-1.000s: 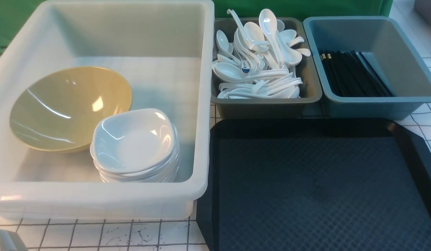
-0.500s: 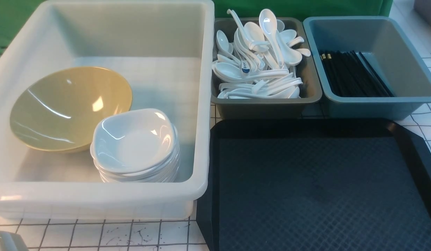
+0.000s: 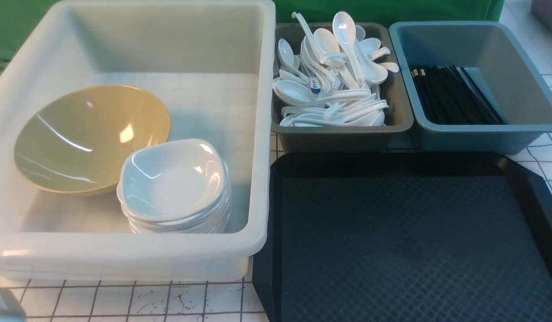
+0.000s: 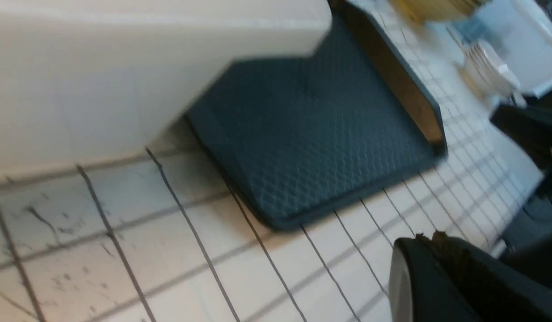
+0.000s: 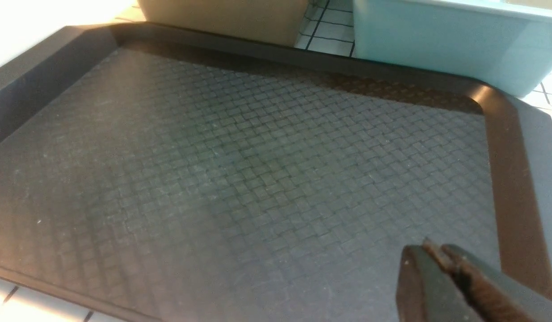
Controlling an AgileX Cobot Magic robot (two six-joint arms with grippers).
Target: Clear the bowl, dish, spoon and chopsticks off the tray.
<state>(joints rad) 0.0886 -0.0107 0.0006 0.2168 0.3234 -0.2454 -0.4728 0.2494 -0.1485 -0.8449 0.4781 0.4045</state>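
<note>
**Our tray sits bare; the tableware is sorted into bins.**

Over the last second almost nothing has changed: only our left arm's corner has shifted slightly in the near-left front view, so we judge the clearing finished. The black tray (image 3: 410,241) lies empty on the bench. The yellow bowl (image 3: 90,138) and stacked white dishes (image 3: 173,185) rest in the white tub (image 3: 258,134), spoons (image 3: 334,76) in the grey bin (image 3: 343,134), chopsticks (image 3: 454,96) in the blue bin (image 3: 481,132). Our right gripper (image 5: 436,252) hovers over the tray's near right, jaws together, empty; the left gripper (image 4: 425,239), also closed and empty, hangs over the bench near the tray's corner.
</note>
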